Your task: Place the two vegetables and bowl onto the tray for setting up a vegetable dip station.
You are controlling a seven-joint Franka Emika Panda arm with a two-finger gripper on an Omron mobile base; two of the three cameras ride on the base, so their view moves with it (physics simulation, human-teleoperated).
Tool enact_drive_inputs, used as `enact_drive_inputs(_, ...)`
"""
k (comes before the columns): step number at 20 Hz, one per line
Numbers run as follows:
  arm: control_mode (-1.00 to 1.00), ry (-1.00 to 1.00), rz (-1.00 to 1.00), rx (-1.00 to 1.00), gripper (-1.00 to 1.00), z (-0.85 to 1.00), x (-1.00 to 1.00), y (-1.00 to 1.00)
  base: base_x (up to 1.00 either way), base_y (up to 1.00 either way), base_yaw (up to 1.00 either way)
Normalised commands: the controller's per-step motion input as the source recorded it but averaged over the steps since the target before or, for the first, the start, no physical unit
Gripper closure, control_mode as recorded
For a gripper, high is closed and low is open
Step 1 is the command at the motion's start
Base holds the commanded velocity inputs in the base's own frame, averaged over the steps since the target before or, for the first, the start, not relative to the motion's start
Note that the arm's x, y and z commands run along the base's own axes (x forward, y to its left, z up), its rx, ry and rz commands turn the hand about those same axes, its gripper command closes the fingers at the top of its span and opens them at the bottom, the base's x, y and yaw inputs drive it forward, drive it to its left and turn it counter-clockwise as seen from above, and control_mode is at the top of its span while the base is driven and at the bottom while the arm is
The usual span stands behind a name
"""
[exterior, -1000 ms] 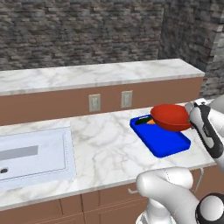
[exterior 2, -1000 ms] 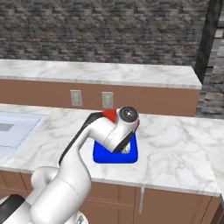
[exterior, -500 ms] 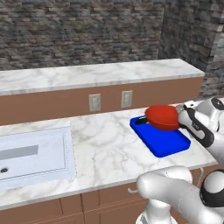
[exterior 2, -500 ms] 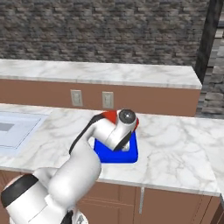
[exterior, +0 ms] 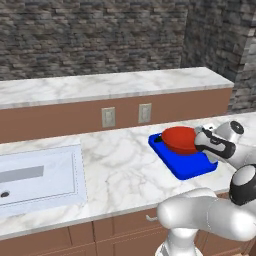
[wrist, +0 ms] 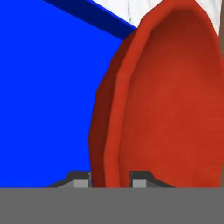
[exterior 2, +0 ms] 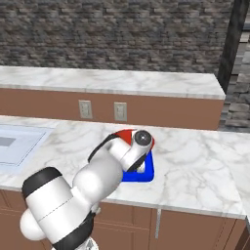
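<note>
The red bowl [exterior: 178, 139] hangs tilted just above the blue tray [exterior: 190, 169] on the marble counter. My gripper [exterior: 202, 141] is at the bowl's right side, shut on its rim. In the hand view the bowl [wrist: 166, 96] stands on edge, its rim pinched between the two fingertips of the gripper [wrist: 110, 179], with the tray [wrist: 43, 87] as the blue floor behind it. From the right, my wrist covers most of the bowl [exterior 2: 125, 134] and the tray [exterior 2: 146, 172]. The dark green vegetable's end shows at the tray's back left corner; the orange one is hidden.
A white sink basin [exterior: 35, 175] is set into the counter at the left. Two wall outlets [exterior: 108, 116] sit under a raised marble ledge [exterior: 100, 85]. The counter's front edge runs close below the tray, and bare marble [exterior 2: 195, 161] lies to its right.
The gripper has carried the bowl leftward and a little lower, from the tray's far right side to over its middle. The hand has also turned.
</note>
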Motion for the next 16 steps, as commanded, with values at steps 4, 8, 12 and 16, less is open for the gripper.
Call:
enact_drive_inputs(4, -1.0, 0.0, 0.02, 0.0, 1.0, -0.32, 0.01, 0.0, 0.0, 0.0, 0.0)
enact_drive_inputs(8, -1.0, 0.0, 0.02, 0.0, 1.0, -0.21, 0.0, 0.0, 0.0, 0.0, 0.0)
enact_drive_inputs(12, -1.0, 0.02, 0.01, 0.0, 1.0, -0.18, 0.0, 0.0, 0.0, 0.0, 0.0)
enact_drive_inputs(16, -1.0, 0.01, 0.01, 0.0, -1.0, -0.04, 0.0, 0.0, 0.0, 0.0, 0.0)
